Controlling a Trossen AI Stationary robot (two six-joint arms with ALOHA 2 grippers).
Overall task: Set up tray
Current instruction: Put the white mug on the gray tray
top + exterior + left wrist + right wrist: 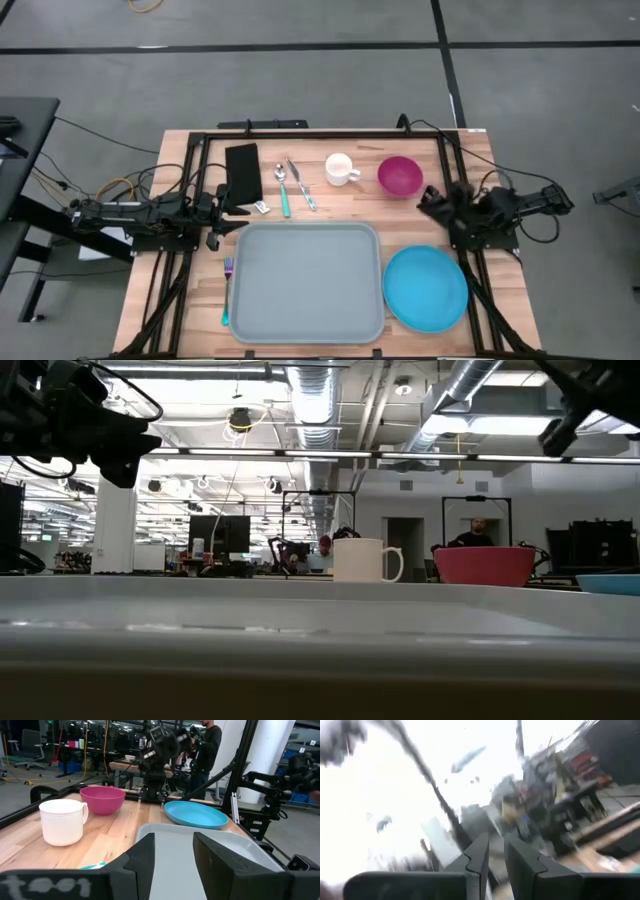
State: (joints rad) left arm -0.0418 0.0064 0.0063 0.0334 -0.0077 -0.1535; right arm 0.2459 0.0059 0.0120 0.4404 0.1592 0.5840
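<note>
High view: grey-blue tray bare at the table's front

Flat on the wooden table (180,300), the tray (305,283) lies between a fork (228,290) and a blue plate (426,288). Left gripper (232,215) sits near its far-left corner, fingers narrowly parted, holding nothing. Right gripper (432,200), beside the pink bowl (400,176), likewise shows a slim gap.

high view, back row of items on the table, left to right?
Black pouch → spoon → knife → white mug → magenta bowl.
</note>
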